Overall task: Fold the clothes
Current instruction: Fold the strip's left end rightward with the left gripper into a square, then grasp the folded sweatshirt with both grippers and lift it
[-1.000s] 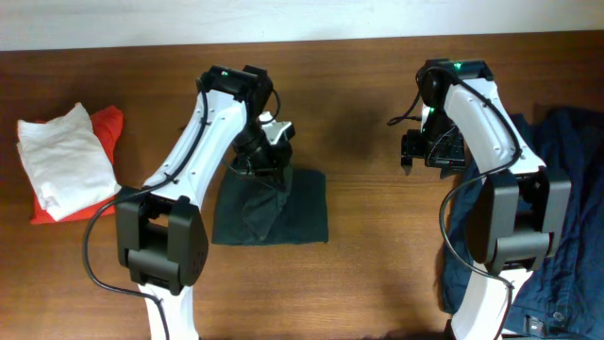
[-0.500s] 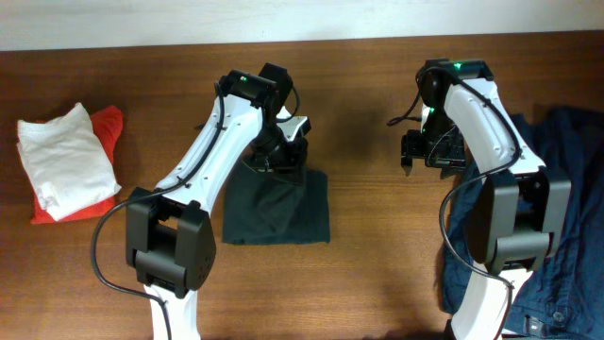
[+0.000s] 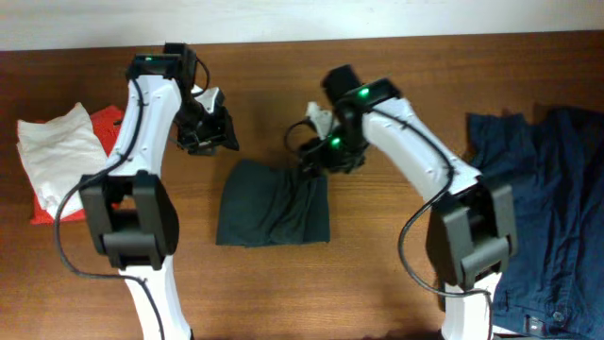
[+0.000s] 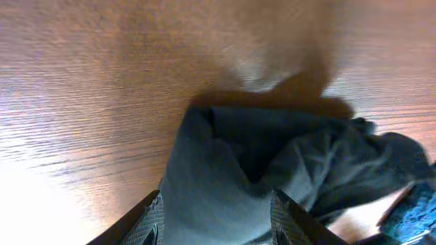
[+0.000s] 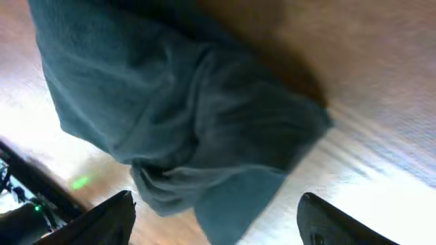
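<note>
A dark grey-green folded garment [image 3: 274,203] lies on the wooden table at centre. My left gripper [image 3: 206,134] is open and empty, just up and left of it. The left wrist view shows the garment [image 4: 272,163] ahead, beyond the open fingers [image 4: 216,221]. My right gripper [image 3: 316,154] is wide open over the garment's top right corner. In the right wrist view the rumpled cloth [image 5: 184,116] lies between the spread fingers [image 5: 214,218], which are not closed on it.
A folded white garment [image 3: 61,161] lies on a red one [image 3: 110,123] at the table's left. A pile of loose blue clothes [image 3: 538,208] covers the right side. Bare table [image 3: 377,274] lies in front of the garment.
My left gripper has let go of the dark garment and moved up and left. My right arm has swung from the right to the garment's top right corner.
</note>
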`<action>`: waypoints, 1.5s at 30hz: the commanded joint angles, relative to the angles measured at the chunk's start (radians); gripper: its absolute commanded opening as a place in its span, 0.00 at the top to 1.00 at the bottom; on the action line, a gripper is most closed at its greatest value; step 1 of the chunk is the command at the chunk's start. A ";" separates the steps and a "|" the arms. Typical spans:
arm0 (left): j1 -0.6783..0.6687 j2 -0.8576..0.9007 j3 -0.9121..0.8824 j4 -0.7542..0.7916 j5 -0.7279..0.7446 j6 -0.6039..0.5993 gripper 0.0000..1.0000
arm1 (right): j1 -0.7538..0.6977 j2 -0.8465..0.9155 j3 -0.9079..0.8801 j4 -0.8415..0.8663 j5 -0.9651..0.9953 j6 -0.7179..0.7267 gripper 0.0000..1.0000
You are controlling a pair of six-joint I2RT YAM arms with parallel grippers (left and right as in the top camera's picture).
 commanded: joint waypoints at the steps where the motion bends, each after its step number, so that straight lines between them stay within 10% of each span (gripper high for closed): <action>1: -0.014 0.034 -0.005 0.008 -0.016 0.020 0.51 | 0.050 0.045 0.007 0.035 0.134 0.125 0.21; 3: -0.015 0.061 -0.005 0.018 -0.035 0.020 0.50 | 0.060 0.081 0.007 0.048 0.145 0.173 0.30; 7: -0.021 0.106 -0.007 0.023 -0.035 0.020 0.52 | 0.058 0.093 0.007 0.058 0.155 0.173 0.91; 9: -0.021 0.111 -0.007 0.025 -0.030 0.021 0.57 | 0.058 0.093 0.007 0.056 0.221 0.173 0.96; 13: -0.004 0.110 0.043 0.038 0.100 0.062 0.56 | 0.021 0.093 0.008 0.085 0.424 0.116 0.95; 15: -0.023 0.110 0.044 0.051 0.101 0.082 0.56 | -0.014 0.093 0.009 0.072 0.423 0.037 0.70; 23: -0.028 0.110 0.044 0.080 0.175 0.167 0.57 | -0.001 -0.045 0.036 -0.287 0.213 0.121 0.37; 29: -0.041 0.127 0.043 0.062 0.130 0.210 0.58 | 0.074 -0.045 -0.295 -0.066 0.182 0.124 0.39; 32: -0.062 0.136 0.011 0.003 -0.051 0.216 0.77 | 0.061 -0.045 -0.327 0.032 0.274 0.124 0.92; 33: -0.063 0.136 -0.011 -0.011 -0.088 0.216 0.87 | 0.051 -0.045 -0.321 0.036 0.297 0.124 0.95; 35: -0.055 0.136 -0.074 -0.016 -0.133 0.215 0.99 | 0.012 -0.045 -0.321 0.048 0.307 0.124 0.95; 45: -0.055 0.136 -0.090 -0.164 -0.245 0.121 0.99 | -0.093 -0.045 -0.319 0.212 0.303 0.117 0.70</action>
